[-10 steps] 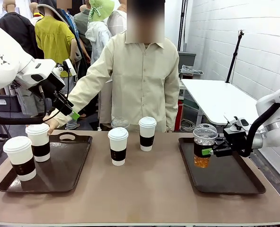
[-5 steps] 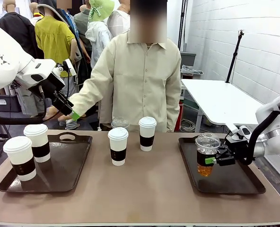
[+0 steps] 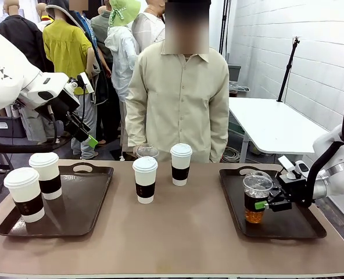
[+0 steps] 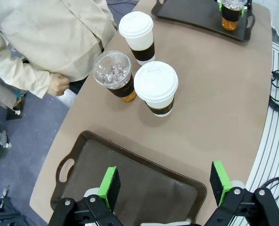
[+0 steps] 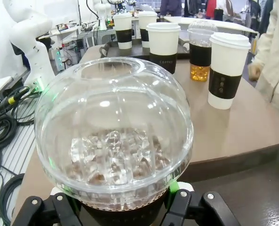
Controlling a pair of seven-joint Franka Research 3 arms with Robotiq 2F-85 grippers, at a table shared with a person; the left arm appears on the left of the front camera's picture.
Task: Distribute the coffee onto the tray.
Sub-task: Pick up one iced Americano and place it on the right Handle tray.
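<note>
Right gripper [image 3: 260, 204] has its fingers clamped on the sleeve of an iced coffee [image 3: 257, 186], holding it over the near left part of the right tray [image 3: 294, 229]; the base is very low, though I cannot tell whether it is touching the tray floor; in the right wrist view the dome lid bulges up between the pads, and the grip looks snug.

Left gripper [image 3: 86, 136] hangs high above the left tray [image 3: 88, 200], fingers spread wide with nothing between them; in the left wrist view the green pads [image 4: 110, 187] stand well apart over bare tray.

The count: near white cup [image 3: 25, 193] and far white cup [image 3: 46, 174] both stand on the left tray; middle white cup [image 3: 144, 179] and back white cup [image 3: 181, 164] wait on the bare table [image 3: 183, 232] between the trays; the second iced coffee [image 4: 115, 75] stands just behind the middle one, at the edge by the person [image 3: 181, 99], whose arms hang down.

My call is about halfway; two placed, a third on the point of release, three to go; the right tray has plenty of room.
</note>
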